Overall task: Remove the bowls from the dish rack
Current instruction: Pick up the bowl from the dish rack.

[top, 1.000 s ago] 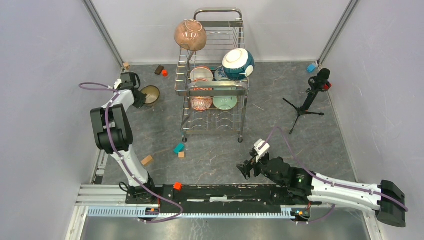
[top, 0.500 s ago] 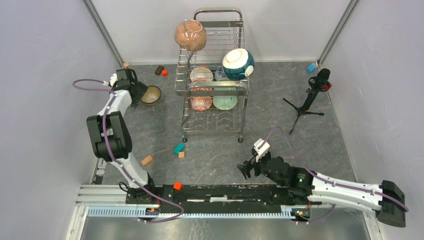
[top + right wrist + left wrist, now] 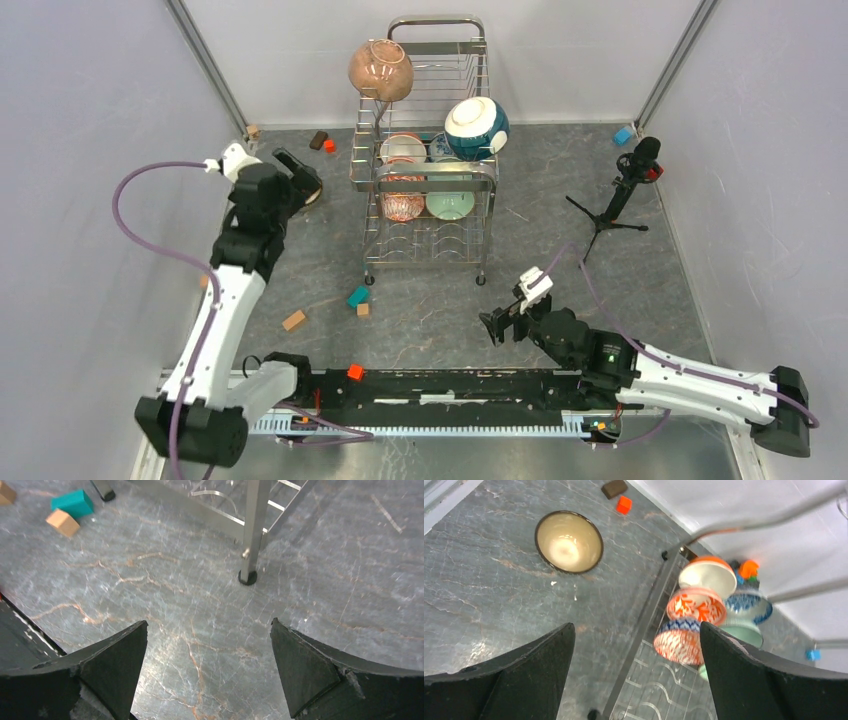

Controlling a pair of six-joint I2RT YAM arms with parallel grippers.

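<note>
- The dish rack [image 3: 425, 243], two tiers of chrome wire on thin legs, stands mid-table toward the far wall.
- The pink-brown bowl [image 3: 381, 70] is tilted at the rack's top far-left corner.
- The teal-and-white bowl [image 3: 476, 128] leans on the right side of the upper tier.
- The lower tier holds a white bowl [image 3: 403, 148] with an orange outside. The blue-patterned bowl [image 3: 440, 147] is just beside it, partly hidden.
- On the same tier, the red-patterned bowl [image 3: 403, 205] and pale green bowl [image 3: 450, 204] stand on edge side by side behind the front bar.
- The dark-rimmed bowl [image 3: 569, 542], cream inside, sits upright on the table [image 3: 440, 300] left of the rack and apart from it. In the top view the left arm mostly covers it.
- The left gripper [image 3: 636, 630] hovers over the table at the rack's left side. Its jaws are wide apart with nothing between them, and it touches neither the bowl nor the rack.
- The right gripper [image 3: 210, 627] is low over bare table in front of the rack's near-right leg [image 3: 252, 535]. Its jaws are wide and empty.
- A teal block [image 3: 72, 503] and a tan block [image 3: 62, 522] lie close together near the rack's near-left leg.
- A microphone stand [image 3: 620, 190] is right of the rack, well apart.
- A blue block [image 3: 623, 135] lies by the far right wall.
- A brown block [image 3: 319, 139] and an orange block [image 3: 329, 146] lie near the rack's far-left corner.
</note>
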